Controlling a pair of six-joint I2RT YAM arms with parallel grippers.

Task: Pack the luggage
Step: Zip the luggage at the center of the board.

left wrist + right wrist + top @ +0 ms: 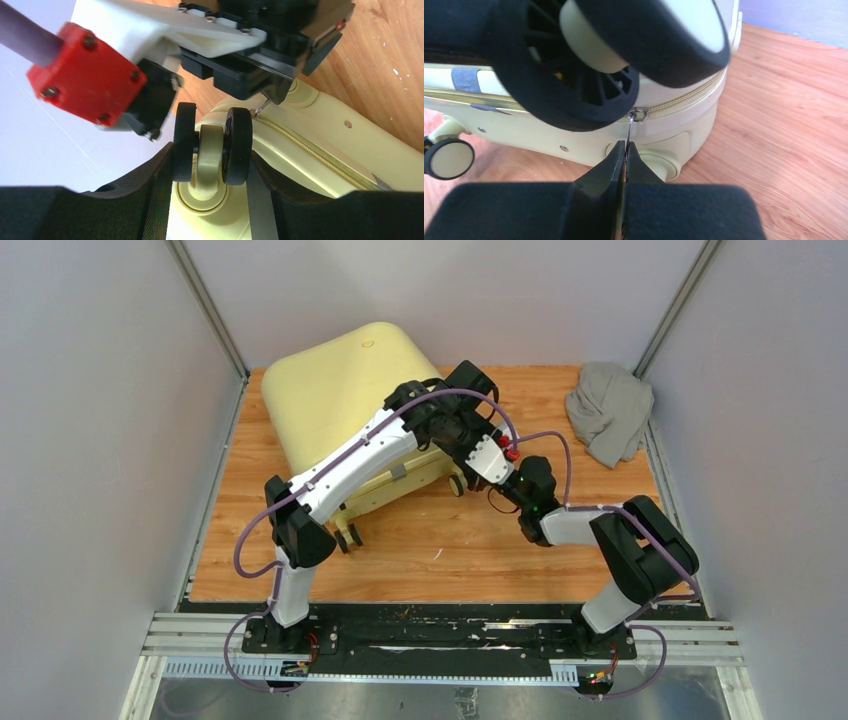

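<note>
**Case closed, garment outside, zip pull pinched**

The pale yellow suitcase (340, 390) lay flat on the far left part of the wooden table (450, 570), its two shell halves together. Both arms reached to its near right corner. The right gripper (625, 150) had its fingers pressed together on the thin metal zipper pull (630, 131). The left gripper (212, 161) was half spread and appeared clamped across a twin caster wheel (212, 140), seemingly steadying the case.

The zip teeth on show looked meshed, but which way the slider was meant to travel could not be told. A grey garment (610, 410) lay crumpled in the far right corner, well apart from the case, so the packing looked unfinished unless it was meant to stay out.

Counted: one suitcase, one garment, one zipper pull, two grippers. Two wheels showed in the right wrist view.
</note>
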